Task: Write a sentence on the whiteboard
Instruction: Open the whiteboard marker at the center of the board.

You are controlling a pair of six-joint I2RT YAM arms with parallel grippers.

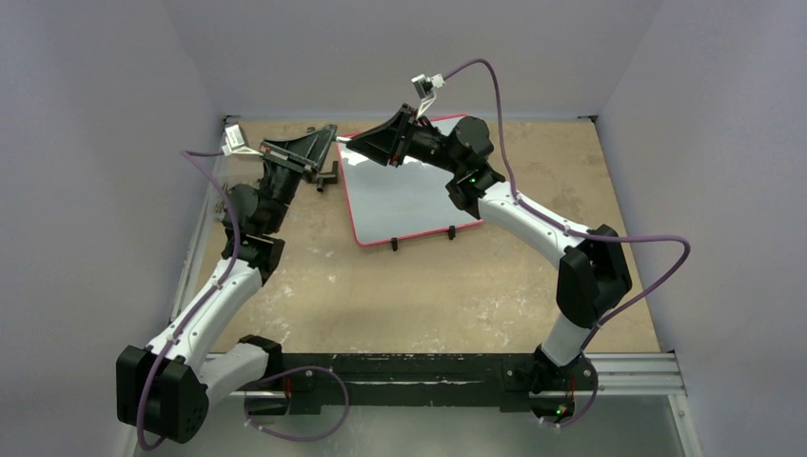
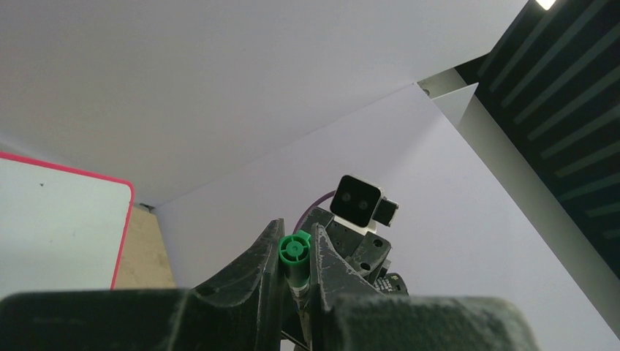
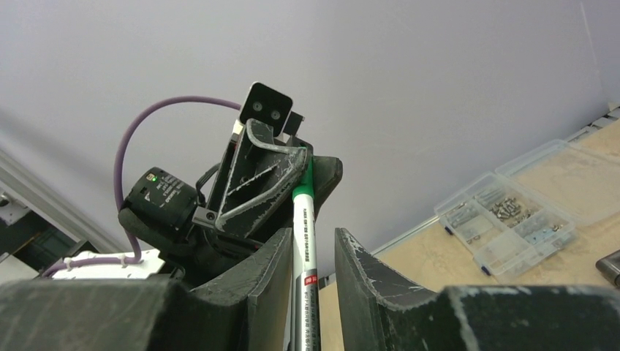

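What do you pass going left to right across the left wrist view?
whiteboard → green end of the marker → right arm's wrist camera → dark slatted panel

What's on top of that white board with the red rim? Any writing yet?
The whiteboard looks blank: no writing shows on its visible surface. The right gripper and right arm hang over the far edge, hiding that strip, so marks there cannot be ruled out.
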